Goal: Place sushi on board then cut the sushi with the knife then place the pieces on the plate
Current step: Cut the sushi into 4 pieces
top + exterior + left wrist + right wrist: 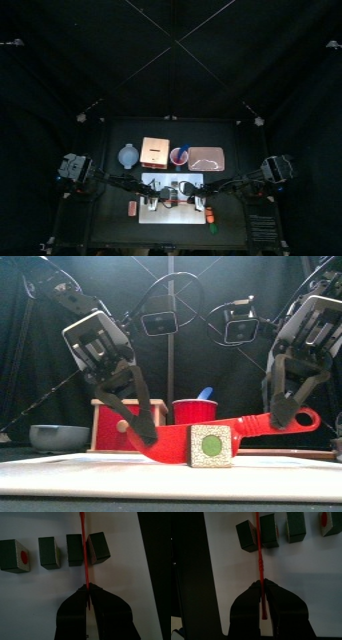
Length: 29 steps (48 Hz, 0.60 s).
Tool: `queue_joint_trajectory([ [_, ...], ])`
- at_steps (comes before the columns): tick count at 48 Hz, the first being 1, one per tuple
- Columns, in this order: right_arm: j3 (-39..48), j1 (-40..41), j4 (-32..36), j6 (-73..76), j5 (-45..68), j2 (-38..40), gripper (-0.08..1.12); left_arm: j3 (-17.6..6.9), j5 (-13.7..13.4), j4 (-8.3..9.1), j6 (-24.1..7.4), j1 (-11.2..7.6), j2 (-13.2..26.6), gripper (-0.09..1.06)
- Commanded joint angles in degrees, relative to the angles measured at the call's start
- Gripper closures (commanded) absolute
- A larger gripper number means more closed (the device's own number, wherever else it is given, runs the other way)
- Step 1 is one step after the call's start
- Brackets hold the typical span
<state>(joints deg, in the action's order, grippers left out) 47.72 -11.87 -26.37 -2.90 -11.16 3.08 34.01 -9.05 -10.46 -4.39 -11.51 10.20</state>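
The left gripper (87, 588) and the right gripper (261, 585) are each clamped narrowly on one end of the red knife (257, 427). The blade runs on edge over the white cutting board (40, 597), in line with the gap between two of the four dark green sushi pieces (49, 553). The pieces lie in a row, slightly apart. The pink plate (205, 158) lies on the surface (107, 205) behind the board.

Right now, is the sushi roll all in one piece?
No: the left wrist view shows four sushi blocks lying apart on the white board, with the red knife across the row.
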Motion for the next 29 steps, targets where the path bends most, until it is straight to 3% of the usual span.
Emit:
queue_joint_trajectory([
  [1,-1.1,-1.4,-0.8,-0.1,-0.1,-0.1,0.60,-0.6,-0.2,-0.79,0.0,-0.35,-0.5,0.51],
  [10,-1.8,-3.2,-2.5,-0.1,-0.1,-0.4,0.60,-0.6,-0.2,-1.76,0.0,-1.32,-1.1,0.51],
  [29,-2.8,-2.9,-0.4,-0.2,-1.2,2.8,0.60,-1.3,-0.1,-1.05,-0.5,-1.85,-3.3,0.51],
])
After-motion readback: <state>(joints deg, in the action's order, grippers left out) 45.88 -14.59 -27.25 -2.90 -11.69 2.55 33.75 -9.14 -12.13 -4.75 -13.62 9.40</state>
